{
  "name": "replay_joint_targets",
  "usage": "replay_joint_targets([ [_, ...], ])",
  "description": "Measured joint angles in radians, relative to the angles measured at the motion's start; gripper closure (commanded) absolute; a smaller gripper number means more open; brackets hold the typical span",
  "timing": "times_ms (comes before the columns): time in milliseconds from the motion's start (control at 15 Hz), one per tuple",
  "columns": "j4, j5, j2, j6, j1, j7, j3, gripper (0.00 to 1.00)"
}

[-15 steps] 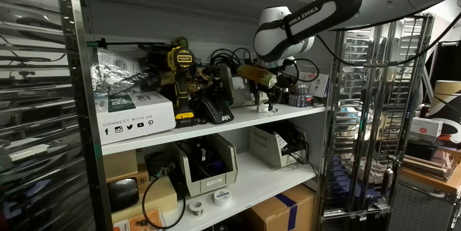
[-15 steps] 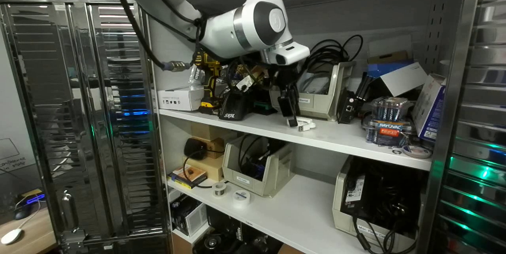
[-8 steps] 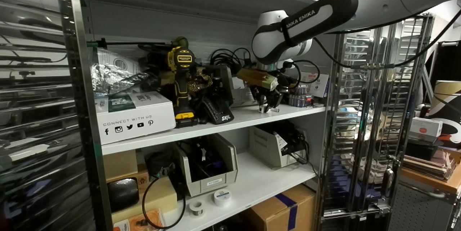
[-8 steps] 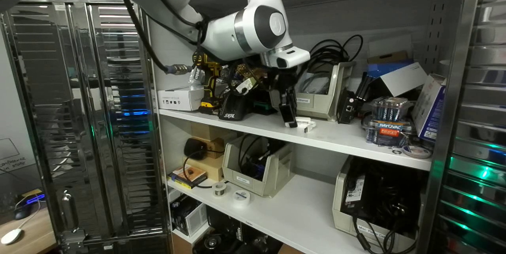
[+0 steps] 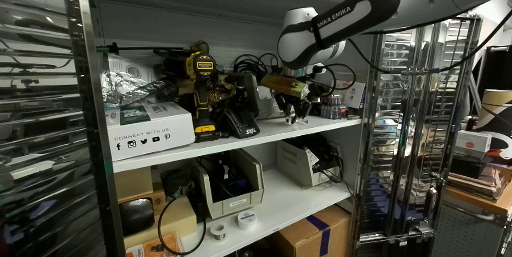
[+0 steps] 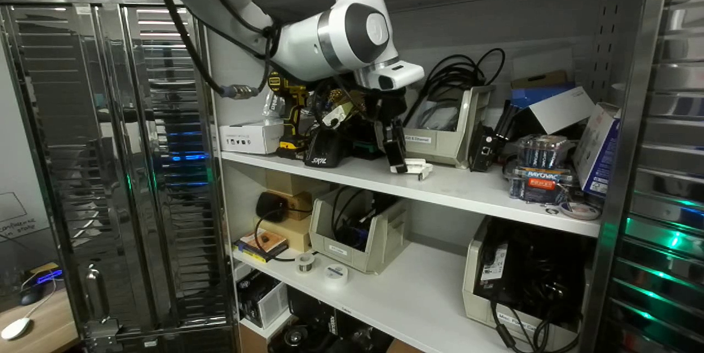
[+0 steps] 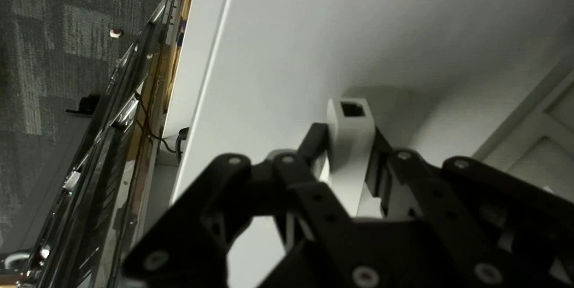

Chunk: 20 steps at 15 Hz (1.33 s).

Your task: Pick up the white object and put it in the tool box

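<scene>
The white object (image 7: 351, 158), a slim block with a rectangular port in its end, is pinched between the black fingers (image 7: 312, 142) in the wrist view. My gripper (image 7: 346, 141) is shut on it, one finger against each side. In both exterior views the white object (image 6: 420, 169) shows at the fingertips, at or just above the upper shelf (image 6: 467, 182); I cannot tell whether it touches. My gripper (image 5: 297, 117) points downward there. Several bins are in view, but which container is the tool box I cannot tell.
Behind the gripper stands a beige bin of cables (image 6: 440, 147). To its sides are a black router (image 6: 483, 152), battery packs (image 6: 542, 177), a SKIL charger (image 6: 324, 147) and a yellow drill (image 5: 202, 89). Two more bins, an open bin (image 6: 338, 251) and a power-cable bin (image 6: 476, 298), sit one shelf lower.
The jaws have closed on the white object. The arm dipped a little, and the white object has shifted slightly sideways with the fingers.
</scene>
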Motion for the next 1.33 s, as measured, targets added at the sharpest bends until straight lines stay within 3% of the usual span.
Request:
replay_joint_targets([
  [400,-0.162,-0.132,-0.171,0.081,0.053,0.023,0.0,0.9],
  [733,-0.281,-0.403,-0.301,0.235,0.061,0.213,0.001,0.93],
  [1067,-0.29,-0.668,-0.251,0.438,0.022,0.466,-0.003,0.93],
  [1333,-0.212,-0.833,-0.143,0.522,0.019,0.67,-0.026,0.93],
])
